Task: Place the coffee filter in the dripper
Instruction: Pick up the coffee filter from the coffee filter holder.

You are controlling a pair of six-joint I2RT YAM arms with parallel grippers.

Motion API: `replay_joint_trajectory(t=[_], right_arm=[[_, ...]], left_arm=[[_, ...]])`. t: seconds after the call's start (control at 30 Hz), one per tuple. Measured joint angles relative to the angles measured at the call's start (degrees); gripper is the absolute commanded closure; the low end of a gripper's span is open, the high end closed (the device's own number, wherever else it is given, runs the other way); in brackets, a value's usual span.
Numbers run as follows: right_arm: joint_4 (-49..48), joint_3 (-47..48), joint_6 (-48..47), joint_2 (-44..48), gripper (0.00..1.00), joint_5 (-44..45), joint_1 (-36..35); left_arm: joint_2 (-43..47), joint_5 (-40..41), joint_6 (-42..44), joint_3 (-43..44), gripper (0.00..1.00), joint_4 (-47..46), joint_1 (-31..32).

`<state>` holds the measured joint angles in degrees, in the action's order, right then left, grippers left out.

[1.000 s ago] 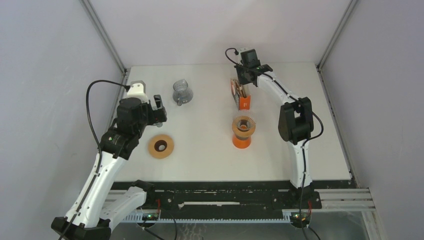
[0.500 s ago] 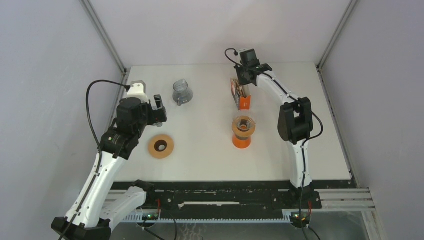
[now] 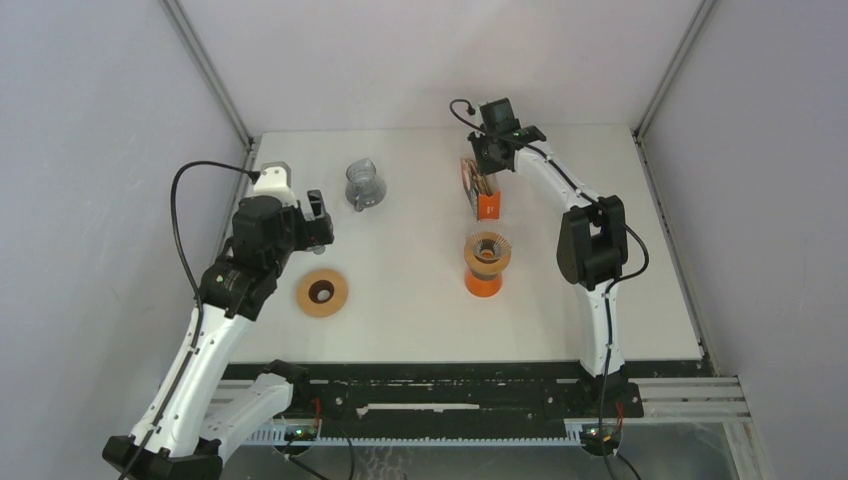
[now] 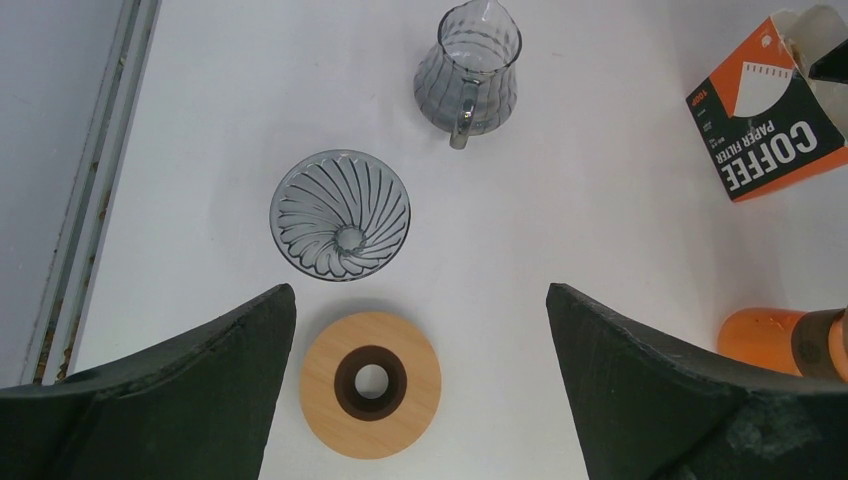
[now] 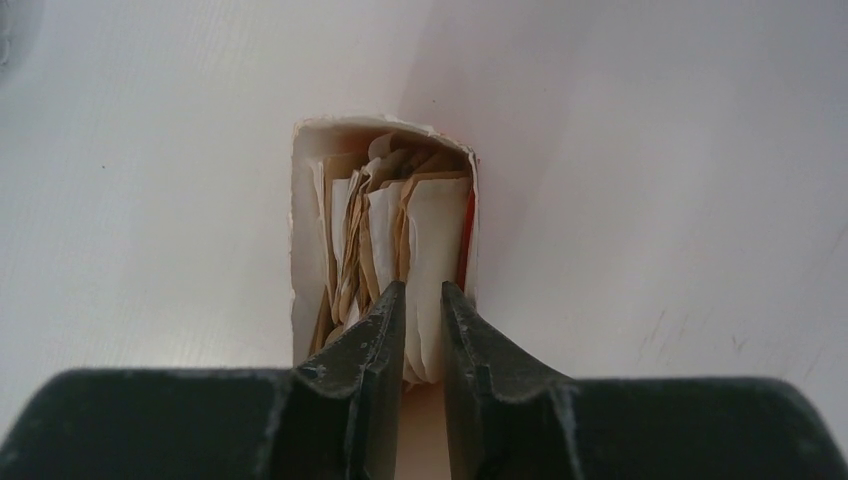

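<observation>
Widening right pincer (image 5: 422,292) amid coffee filters (image 5: 436,220)

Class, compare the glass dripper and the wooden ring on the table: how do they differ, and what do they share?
The glass dripper is clear grey with spiral ribs; the wooden ring is opaque pale wood with a dark inner band. The dripper is a funnel; the ring lies flat. Both are round with a central hole, and neither is held.
</observation>
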<state>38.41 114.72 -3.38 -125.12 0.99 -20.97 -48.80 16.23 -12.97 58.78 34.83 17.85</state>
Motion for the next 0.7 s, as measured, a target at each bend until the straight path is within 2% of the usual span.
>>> replay_joint_trajectory(t=[0.53, 0.7], right_arm=[[2.1, 0.0, 0.1, 0.1, 0.71, 0.1, 0.2], [1.8, 0.0, 0.1, 0.1, 0.75, 2.0, -0.3]], left_arm=[[0.9, -0.6, 0.0, -1.0, 0.0, -0.4, 0.0], [0.9, -0.6, 0.0, -1.0, 0.0, -0.5, 0.0]])
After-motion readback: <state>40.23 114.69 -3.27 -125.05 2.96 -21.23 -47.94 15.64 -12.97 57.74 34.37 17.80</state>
